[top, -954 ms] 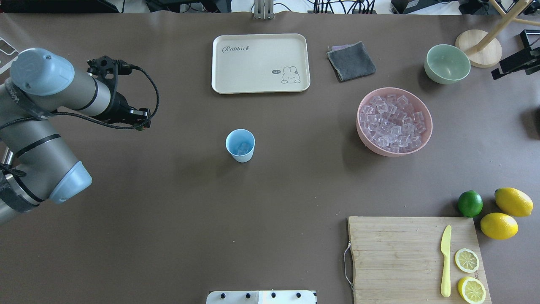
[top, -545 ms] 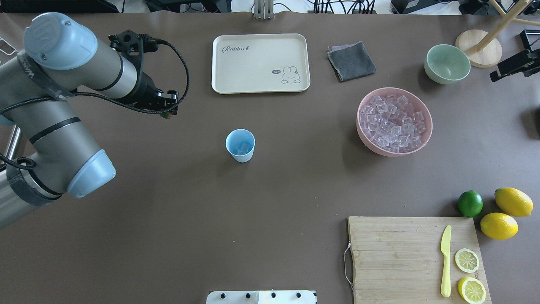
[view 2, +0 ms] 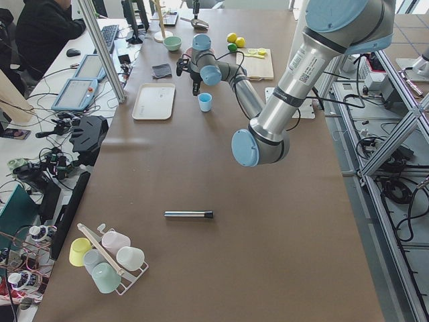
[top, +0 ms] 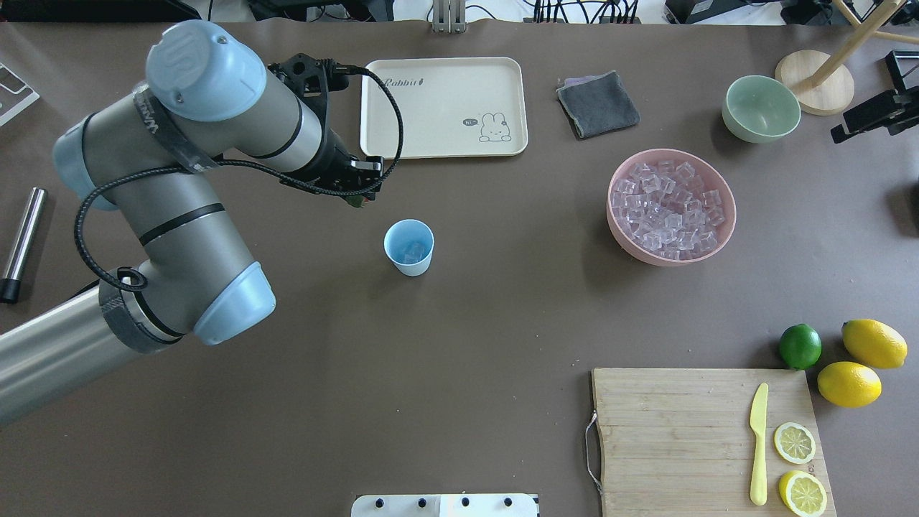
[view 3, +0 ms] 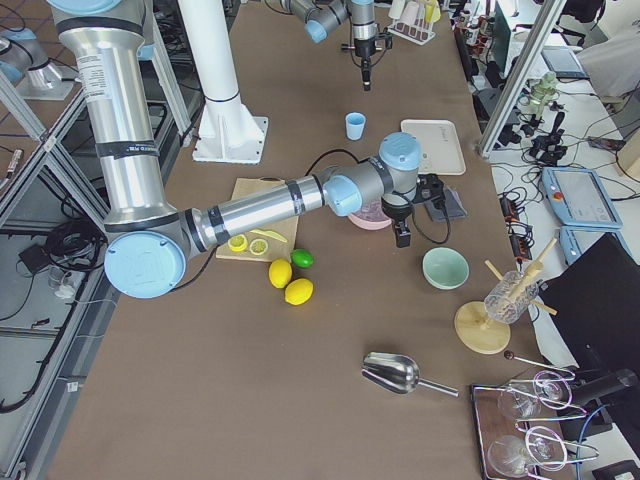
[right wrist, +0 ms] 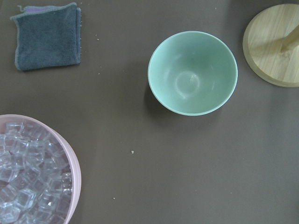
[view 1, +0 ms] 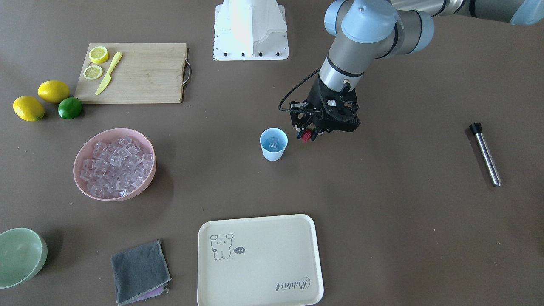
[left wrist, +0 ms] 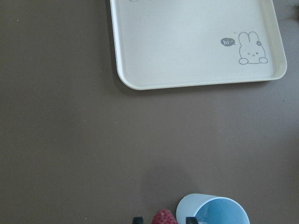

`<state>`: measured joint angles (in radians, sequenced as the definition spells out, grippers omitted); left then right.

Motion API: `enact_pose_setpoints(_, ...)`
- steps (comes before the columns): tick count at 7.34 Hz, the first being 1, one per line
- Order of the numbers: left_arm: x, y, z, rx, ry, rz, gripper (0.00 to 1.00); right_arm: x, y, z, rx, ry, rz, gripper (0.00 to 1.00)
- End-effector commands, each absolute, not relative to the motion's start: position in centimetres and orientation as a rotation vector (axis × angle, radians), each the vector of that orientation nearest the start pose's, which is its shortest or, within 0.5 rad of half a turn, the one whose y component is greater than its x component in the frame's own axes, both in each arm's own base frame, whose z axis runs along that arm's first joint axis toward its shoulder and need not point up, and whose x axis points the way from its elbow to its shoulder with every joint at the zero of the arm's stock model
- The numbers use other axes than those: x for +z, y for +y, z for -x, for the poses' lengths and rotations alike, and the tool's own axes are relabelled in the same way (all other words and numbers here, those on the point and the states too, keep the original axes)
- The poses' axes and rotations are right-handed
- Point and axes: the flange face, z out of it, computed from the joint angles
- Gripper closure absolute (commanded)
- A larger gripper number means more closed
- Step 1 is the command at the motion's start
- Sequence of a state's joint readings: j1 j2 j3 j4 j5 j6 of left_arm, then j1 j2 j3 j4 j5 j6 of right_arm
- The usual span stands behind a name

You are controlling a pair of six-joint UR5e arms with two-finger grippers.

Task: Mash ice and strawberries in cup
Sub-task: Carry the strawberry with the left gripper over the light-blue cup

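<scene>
The cup (view 1: 272,155) stands in the middle of the table with a little ice (view 1: 273,143) in it. Just past it, the left claw (view 1: 309,134) hangs over the table and pinches the strawberry (view 1: 305,136) tight. The berry is beside the cup's rim, not over it. So the step looks like bringing the berry to the cup. Next the claw needs to slide until the berry is over the cup's mouth, then let go. The stick (view 1: 486,155) for mashing lies well off to the left. Farther back, the right claw (top: 872,115) hangs near the green bowl (top: 729,108). I cannot tell if it is wide or narrow.
</scene>
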<state>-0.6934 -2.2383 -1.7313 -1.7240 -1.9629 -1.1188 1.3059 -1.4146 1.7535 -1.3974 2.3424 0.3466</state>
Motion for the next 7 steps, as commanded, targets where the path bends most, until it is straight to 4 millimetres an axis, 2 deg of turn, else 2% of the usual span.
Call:
enact_pose_setpoints(1,15.4,-48.5,-49.7,-0.033,0.986,-0.267,1.0,46.8,-55.6,8.5,-0.12,-0.862,-0.232,0.02)
enact_pose_setpoints(2,16.3,-47.2,-51.8,-0.007,0.969,-0.246,1.0,46.9,-55.7,8.6,-0.12,-0.862,-0.229,0.02)
enact_pose_setpoints(4,17.3,-47.6,-52.7,-0.003,0.965,-0.242,1.0,46.9,-55.6,8.6,-0.119,-0.859,-0.23,0.02)
enact_pose_setpoints(5,17.6,-47.6,-52.8,0.001,0.977,-0.251,0.66,46.9,-55.6,8.5,-0.119,-0.858,-0.231,0.02)
enact_pose_setpoints(6,17.8,-47.6,-53.0,0.001,0.974,-0.248,0.26,47.0,-55.6,8.5,-0.117,-0.858,-0.229,0.02)
enact_pose_setpoints(7,17.9,-47.7,-53.1,-0.001,0.971,-0.245,0.02,46.9,-55.5,8.5,-0.117,-0.859,-0.232,0.02)
